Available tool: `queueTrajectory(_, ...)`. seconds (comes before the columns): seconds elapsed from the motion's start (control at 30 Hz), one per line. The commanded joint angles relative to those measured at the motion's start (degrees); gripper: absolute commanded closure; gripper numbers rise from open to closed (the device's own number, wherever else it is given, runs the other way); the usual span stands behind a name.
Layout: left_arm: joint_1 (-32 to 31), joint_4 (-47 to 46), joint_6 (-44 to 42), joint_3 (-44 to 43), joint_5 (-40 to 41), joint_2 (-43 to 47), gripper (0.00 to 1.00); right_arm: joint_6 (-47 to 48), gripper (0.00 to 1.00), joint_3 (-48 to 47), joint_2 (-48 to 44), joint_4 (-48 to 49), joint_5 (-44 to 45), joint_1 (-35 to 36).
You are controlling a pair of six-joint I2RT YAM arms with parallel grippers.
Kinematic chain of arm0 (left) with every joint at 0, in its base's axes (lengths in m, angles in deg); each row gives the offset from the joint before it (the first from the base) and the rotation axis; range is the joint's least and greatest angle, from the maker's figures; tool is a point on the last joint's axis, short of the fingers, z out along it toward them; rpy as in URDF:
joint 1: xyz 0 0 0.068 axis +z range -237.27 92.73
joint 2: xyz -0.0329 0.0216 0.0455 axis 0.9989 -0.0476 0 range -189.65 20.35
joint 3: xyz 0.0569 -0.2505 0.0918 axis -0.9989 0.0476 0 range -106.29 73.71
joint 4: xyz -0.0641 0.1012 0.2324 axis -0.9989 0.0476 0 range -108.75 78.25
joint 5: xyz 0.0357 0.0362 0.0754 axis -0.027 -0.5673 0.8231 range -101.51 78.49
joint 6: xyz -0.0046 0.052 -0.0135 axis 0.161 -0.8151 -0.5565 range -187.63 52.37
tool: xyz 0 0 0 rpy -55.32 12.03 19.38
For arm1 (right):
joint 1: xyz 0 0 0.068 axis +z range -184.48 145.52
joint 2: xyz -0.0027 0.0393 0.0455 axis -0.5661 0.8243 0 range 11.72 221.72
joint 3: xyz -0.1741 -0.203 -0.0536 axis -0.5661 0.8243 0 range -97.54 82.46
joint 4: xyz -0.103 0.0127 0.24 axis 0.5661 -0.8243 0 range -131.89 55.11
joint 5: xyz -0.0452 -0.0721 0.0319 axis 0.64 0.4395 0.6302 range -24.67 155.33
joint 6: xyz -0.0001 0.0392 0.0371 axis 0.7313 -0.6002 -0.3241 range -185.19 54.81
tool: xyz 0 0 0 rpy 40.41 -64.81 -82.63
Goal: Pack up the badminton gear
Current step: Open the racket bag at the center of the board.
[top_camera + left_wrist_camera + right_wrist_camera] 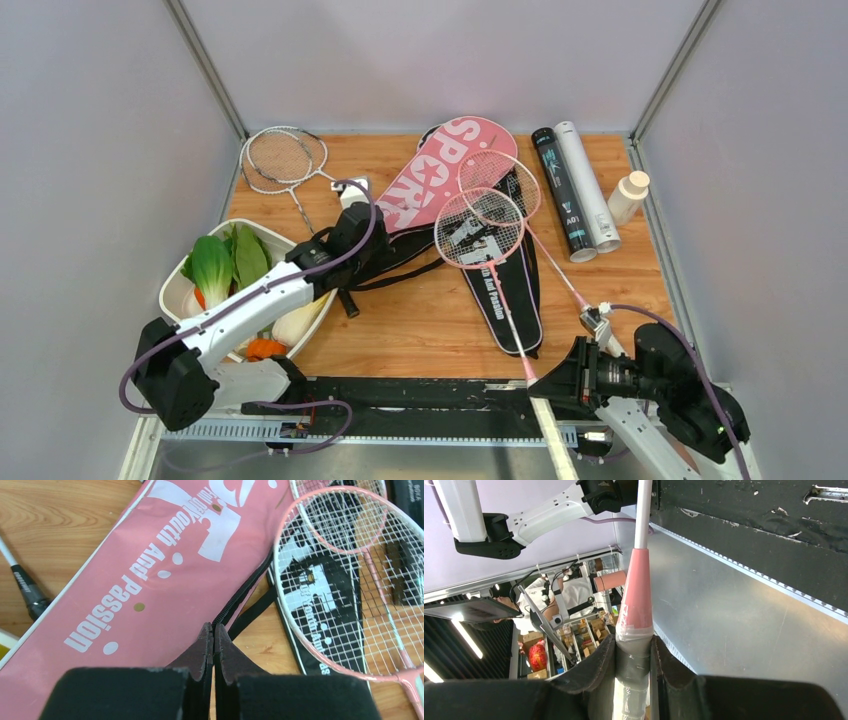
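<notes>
Stretching away from the left gripper point(214, 632) toward the far wall, the pink bag point(452, 172) is the largest piece of gear on the wooden table point(420, 320). It lies flat, and its black zipper line ends right at that gripper's fingertips. The fingers there are pressed tight together with no gap, and whether they pinch the zipper pull cannot be told. Just right of the same gripper lies the black bag point(520, 300), also flat and close against the pink one. The right gripper point(634, 652) is clamped around the taped grip of a pink racket point(480, 228). The racket's shaft runs forward from those fingers to a head held in the air above the black bag. A second pink racket point(503, 180) lies a little farther ahead with its head overlapping the first, and its shaft slants back toward the right arm. Beyond the left gripper and off to its left sit two silver rackets point(283, 158), heads stacked, with their handles running back under that arm. A white tray point(172, 288) of vegetables sits left of the left gripper, beside its forearm. Well ahead of the right gripper, a black tube point(560, 190) and a white tube point(588, 185) lie side by side and touching. A small white bottle point(628, 197) stands upright just to their right.
</notes>
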Motion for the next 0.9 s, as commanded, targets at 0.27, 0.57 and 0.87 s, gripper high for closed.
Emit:
queueTrajectory(0.27,-1.2,-6.26,-16.29,6.89,-15.91,1.88,0.85,-0.87,1.0,-5.8,0.67,1.66,20.84,0.18)
queueTrajectory(0.57,-7.87,-8.78,-32.78,4.27,-14.53,-9.0,0.4,0.76,1.0,-1.8,-0.68,13.88,29.64,0.05)
queueTrajectory(0.87,-9.79,-5.64,-43.96,-5.49,0.02,-24.17,0.34,0.83,1.0,2.51,-2.54,16.86,28.52,0.09)
